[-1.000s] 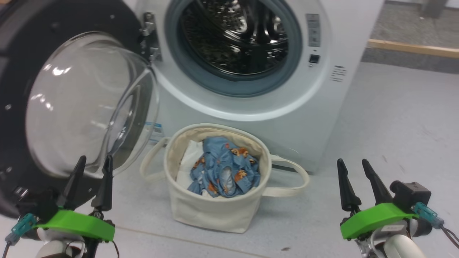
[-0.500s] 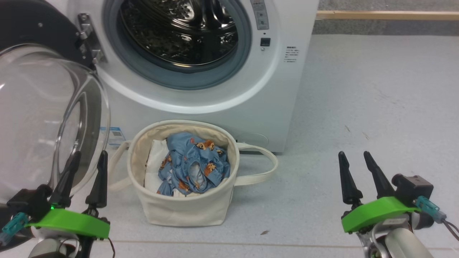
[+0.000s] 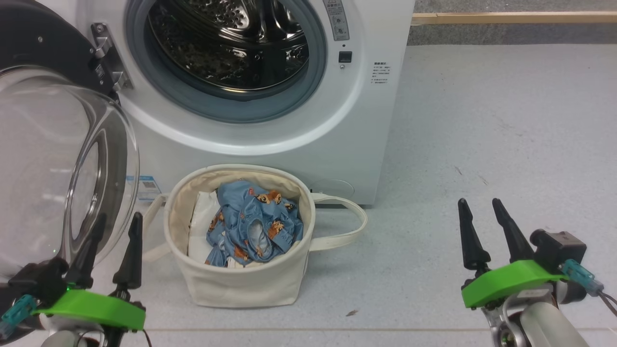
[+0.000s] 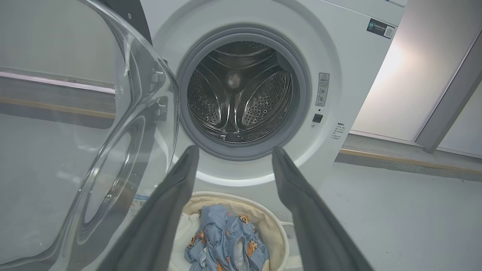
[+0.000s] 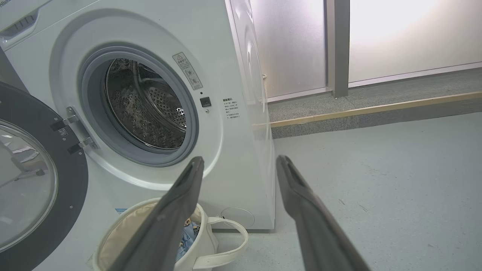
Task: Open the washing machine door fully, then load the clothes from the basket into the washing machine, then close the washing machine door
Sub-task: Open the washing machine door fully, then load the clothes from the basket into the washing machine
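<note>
Presently the washing machine door point(image 3: 48, 168) hangs open at left; the clothes point(image 3: 250, 226) lie in the basket point(image 3: 241, 289); left hand point(image 3: 119, 217) and right hand point(image 3: 478, 201) both gape wide, empty.

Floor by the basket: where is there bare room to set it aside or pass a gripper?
The widest bare floor lies right of the basket, bordered by the washer and the right gripper. A bare strip also runs in front of the basket. It is crowded on the left: the open door bulges beside the basket, with the left gripper close to its glass.
</note>
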`<state>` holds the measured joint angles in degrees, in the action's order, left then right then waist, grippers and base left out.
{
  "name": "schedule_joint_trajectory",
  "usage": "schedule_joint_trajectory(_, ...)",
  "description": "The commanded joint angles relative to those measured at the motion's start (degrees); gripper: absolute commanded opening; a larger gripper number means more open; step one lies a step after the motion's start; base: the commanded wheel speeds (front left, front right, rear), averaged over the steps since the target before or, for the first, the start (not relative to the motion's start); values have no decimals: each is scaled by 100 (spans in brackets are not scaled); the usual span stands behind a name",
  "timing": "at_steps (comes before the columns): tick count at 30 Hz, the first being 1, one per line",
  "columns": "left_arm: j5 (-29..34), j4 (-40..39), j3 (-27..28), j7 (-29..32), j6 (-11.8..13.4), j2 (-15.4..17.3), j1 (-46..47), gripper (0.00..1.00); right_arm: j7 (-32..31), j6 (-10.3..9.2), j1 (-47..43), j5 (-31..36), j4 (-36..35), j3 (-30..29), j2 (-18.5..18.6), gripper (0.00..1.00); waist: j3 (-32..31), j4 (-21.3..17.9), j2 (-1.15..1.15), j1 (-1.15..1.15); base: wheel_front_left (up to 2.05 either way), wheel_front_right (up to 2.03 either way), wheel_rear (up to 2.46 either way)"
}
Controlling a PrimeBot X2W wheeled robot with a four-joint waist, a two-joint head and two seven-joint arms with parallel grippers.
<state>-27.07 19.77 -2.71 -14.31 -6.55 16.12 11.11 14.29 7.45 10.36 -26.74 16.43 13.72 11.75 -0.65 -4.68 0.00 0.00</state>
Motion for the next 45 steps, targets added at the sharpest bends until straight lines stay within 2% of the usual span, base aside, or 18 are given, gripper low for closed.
schedule_joint_trajectory(1,9,-208,267,-66,21,196,191,100,71,3,242,35,-154,91,113,100,-3,-3,0,0,0,0,0)
schedule_joint_trajectory(30,-106,-125,144,-64,56,258,149,100,71,3,201,6,-92,142,156,100,-38,141,0,0,15,-9,-6)
schedule_joint_trajectory(45,-132,-80,132,-66,90,302,190,100,71,3,209,-18,-78,136,134,100,-1,189,0,0,68,-40,-28)
